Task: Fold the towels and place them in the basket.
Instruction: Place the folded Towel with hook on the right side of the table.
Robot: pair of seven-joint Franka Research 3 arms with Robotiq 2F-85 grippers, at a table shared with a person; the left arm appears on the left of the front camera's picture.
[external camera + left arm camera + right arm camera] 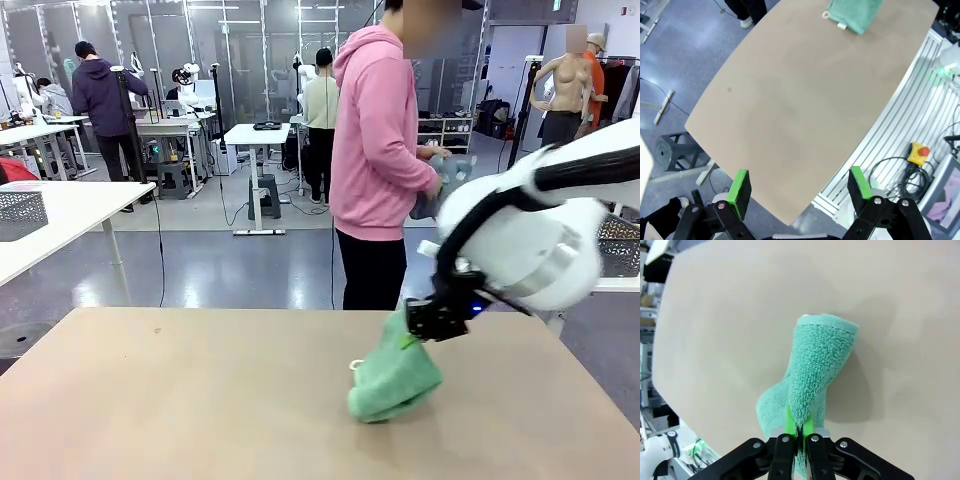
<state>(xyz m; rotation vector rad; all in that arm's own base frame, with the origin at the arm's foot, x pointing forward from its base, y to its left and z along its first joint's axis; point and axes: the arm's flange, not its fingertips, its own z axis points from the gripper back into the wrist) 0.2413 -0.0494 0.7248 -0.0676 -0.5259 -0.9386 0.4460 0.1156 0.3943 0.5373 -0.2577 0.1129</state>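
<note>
Noting left gripper (pixel 800 180) spread wide, empty, above near edge of table (pixel 790 115). Right of centre, mint green towel (pixel 395 378) draped limp onto it, upper fold pinched tight in right gripper (pixel 435 318). Judged soft, light, floppy; best taken at a corner or hem. Grey-blue cloth (pixel 445 180) held by person (pixel 375 150) indistinct; mesh basket (pixel 622 245) largely hidden behind right arm.

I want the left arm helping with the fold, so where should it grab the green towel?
Probably the loop corner of the towel, coming in from the robot's left over the table. It sticks out low on that side, away from the raised edge the shut right tool pinches. The left tool is open.
</note>
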